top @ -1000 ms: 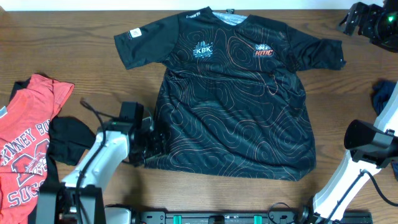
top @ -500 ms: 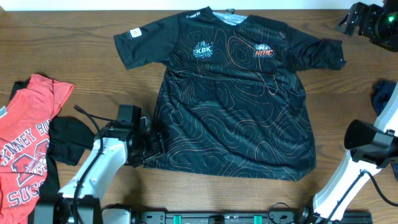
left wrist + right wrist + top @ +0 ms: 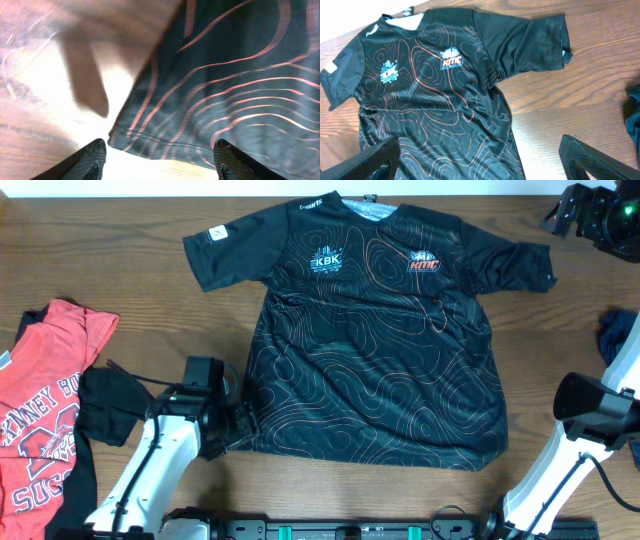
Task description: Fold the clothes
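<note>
Black jersey (image 3: 375,345) flat on table (image 3: 140,310), front up. Left claw (image 3: 162,157) apart, down at its near-left hem corner. Right claw (image 3: 480,162) wide apart, up off the cloth, holding nothing.

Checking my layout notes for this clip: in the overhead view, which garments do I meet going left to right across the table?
red T-shirt → small black cloth → black jersey → dark blue cloth at the right edge

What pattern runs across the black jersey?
Thin orange-red contour lines on the black jersey, clearest in the left wrist view.
</note>
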You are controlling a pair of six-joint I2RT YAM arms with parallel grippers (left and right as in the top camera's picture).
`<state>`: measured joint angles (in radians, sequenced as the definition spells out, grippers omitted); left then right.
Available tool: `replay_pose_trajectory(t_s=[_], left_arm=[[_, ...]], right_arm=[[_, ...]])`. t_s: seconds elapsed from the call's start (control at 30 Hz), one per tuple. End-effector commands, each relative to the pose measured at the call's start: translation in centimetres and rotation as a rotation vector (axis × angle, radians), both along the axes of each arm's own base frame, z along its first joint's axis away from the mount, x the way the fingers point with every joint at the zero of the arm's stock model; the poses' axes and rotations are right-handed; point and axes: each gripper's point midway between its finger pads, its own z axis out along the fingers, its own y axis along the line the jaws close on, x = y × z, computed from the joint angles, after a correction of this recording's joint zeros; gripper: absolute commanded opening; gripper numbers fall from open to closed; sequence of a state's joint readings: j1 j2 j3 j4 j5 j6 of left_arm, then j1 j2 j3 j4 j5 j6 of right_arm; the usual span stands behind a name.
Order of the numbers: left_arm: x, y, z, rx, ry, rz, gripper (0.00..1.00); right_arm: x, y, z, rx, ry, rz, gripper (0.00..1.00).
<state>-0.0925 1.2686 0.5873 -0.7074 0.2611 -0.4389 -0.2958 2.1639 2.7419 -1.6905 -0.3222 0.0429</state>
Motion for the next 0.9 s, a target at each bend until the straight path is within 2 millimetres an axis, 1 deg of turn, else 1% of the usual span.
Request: replay_pose_trajectory(t_s=[0.0,0.1,0.13,0.17,0.27,0.3,0.33,0.37,0.4,0.43,0.47,0.5,0.57,0.63,0.7,0.77,0.83,0.87], left_arm=[[-0.9,0.9,-1.2,0.046,0.031,0.024,0.71],[-0.7,0.9,-1.9,0.042,0.018,0.027,0.72],[-0.6,0.8,-2.1,0.04,0.013,0.027,0.76],[-0.5,0.7,-2.3,0.036,0.013,0.027,0.77],[-0.5,0.0,-2.7,-0.005,0.032,0.022,0.75],[-0.6,-0.3,-3.0,-0.021,0.047,0.019,0.62],[-0.7,-0.5,-3.2,-0.03,0.057,0.016,0.52],[-0.8,-0.8,-3.6,-0.044,0.07,0.012,0.38],[-0.9,-1.0,-4.0,-0.058,0.085,0.009,0.2],[-1.0,-1.3,-4.3,-0.068,0.094,0.006,0.13],[-1.0,-1.6,-4.5,-0.085,0.106,0.001,0.08],[-1.2,-1.9,-4.9,-0.096,0.121,-0.003,0.06],[-1.4,-2.1,-5.5,-0.103,0.144,-0.003,0.06],[-1.1,-1.9,-5.7,-0.096,0.14,0.011,0.06],[-0.4,-1.1,-5.7,-0.077,0.131,0.079,0.06],[1.0,0.0,-5.3,-0.083,0.097,0.138,0.06],[2.2,1.6,-4.8,-0.067,0.072,0.202,0.06],[3.0,2.8,-4.5,-0.052,0.057,0.243,0.06]], right_arm=[[0.0,0.7,0.4,0.004,-0.016,0.032,0.99],[0.0,1.0,0.5,0.014,-0.022,0.046,0.99],[0.0,1.0,0.5,0.015,-0.021,0.046,0.99],[0.0,1.0,0.5,0.015,-0.022,0.046,0.99],[0.1,1.2,0.6,0.027,-0.026,0.053,0.99],[0.1,1.2,0.6,0.027,-0.028,0.053,0.99],[0.1,1.2,0.6,0.027,-0.03,0.053,0.99],[0.2,1.2,0.6,0.029,-0.031,0.054,0.99],[0.2,1.2,0.6,0.029,-0.031,0.054,0.99],[0.2,1.2,0.6,0.029,-0.031,0.054,0.99],[0.2,1.2,0.6,0.029,-0.031,0.054,0.99],[0.1,1.2,0.6,0.029,-0.03,0.053,0.99],[0.2,1.2,0.6,0.029,-0.03,0.054,0.99],[0.1,1.3,0.6,0.03,-0.026,0.054,0.99],[0.0,1.3,0.5,0.031,-0.023,0.053,0.99],[0.0,1.3,0.5,0.031,-0.023,0.054,0.99],[0.0,1.3,0.5,0.031,-0.023,0.054,0.99],[0.0,1.3,0.5,0.031,-0.023,0.054,0.99]])
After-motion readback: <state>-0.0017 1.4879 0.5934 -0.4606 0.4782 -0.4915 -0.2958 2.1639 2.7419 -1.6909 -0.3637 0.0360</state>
